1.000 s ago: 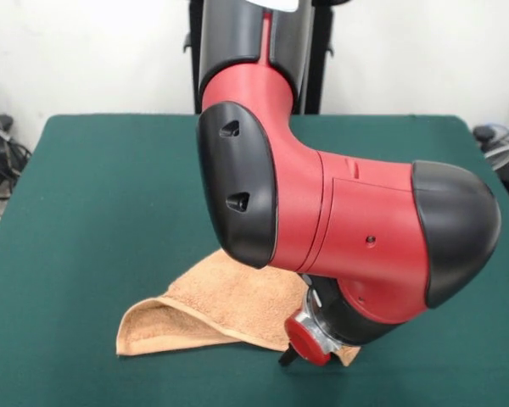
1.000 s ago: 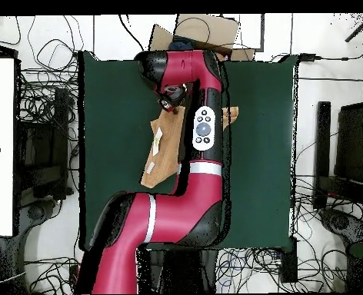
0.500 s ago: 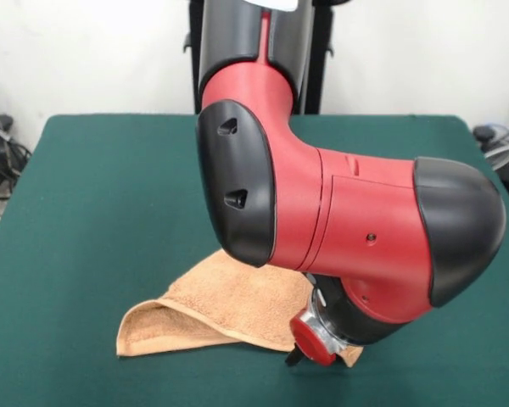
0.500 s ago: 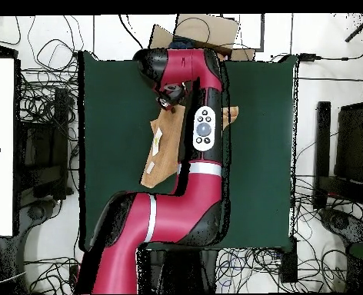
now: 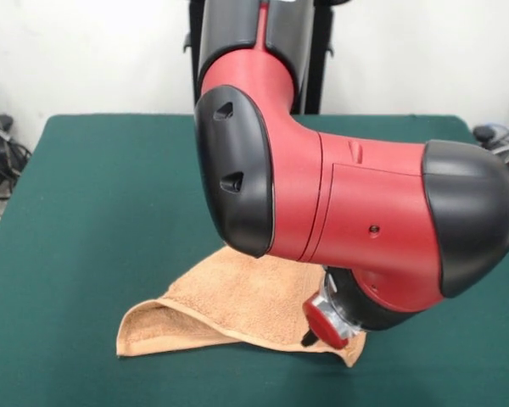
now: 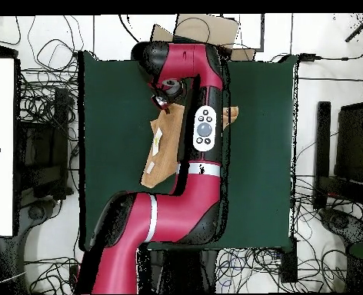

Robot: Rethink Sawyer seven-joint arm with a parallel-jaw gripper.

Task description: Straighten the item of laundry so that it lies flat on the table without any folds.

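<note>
Front view: gripper (image 5: 309, 339) low over the near right corner of the peach-orange towel (image 5: 229, 305), only a dark tip and a red round collar showing under the bulky red and black arm (image 5: 339, 212). Whether the pincer is spread, clenched or grasping cloth: cannot tell, most of it hidden by the wrist housing. Tip at or just above the towel's near edge; contact not clear.

Towel on the dark green table (image 5: 93, 220), toward the near side, not flat: left corner curled up and folded over itself, forming a raised lip with shadow beneath; right corner poking out past the gripper in a small point. Upper part of the towel hidden behind the arm.

Overhead view: arm (image 6: 181, 200) stretched from the bottom edge across the table (image 6: 111, 115), covering the middle of the towel (image 6: 160, 154). Towel showing on both sides of the arm, a larger piece on the left with small white tags (image 6: 156, 142), a small corner on the right. Gripper (image 6: 164, 102) near the towel's upper end, beside the arm's elbow. Cardboard pieces (image 6: 204, 29) past the table's top edge; tangled cables (image 6: 42, 100) on the floor around the table.
</note>
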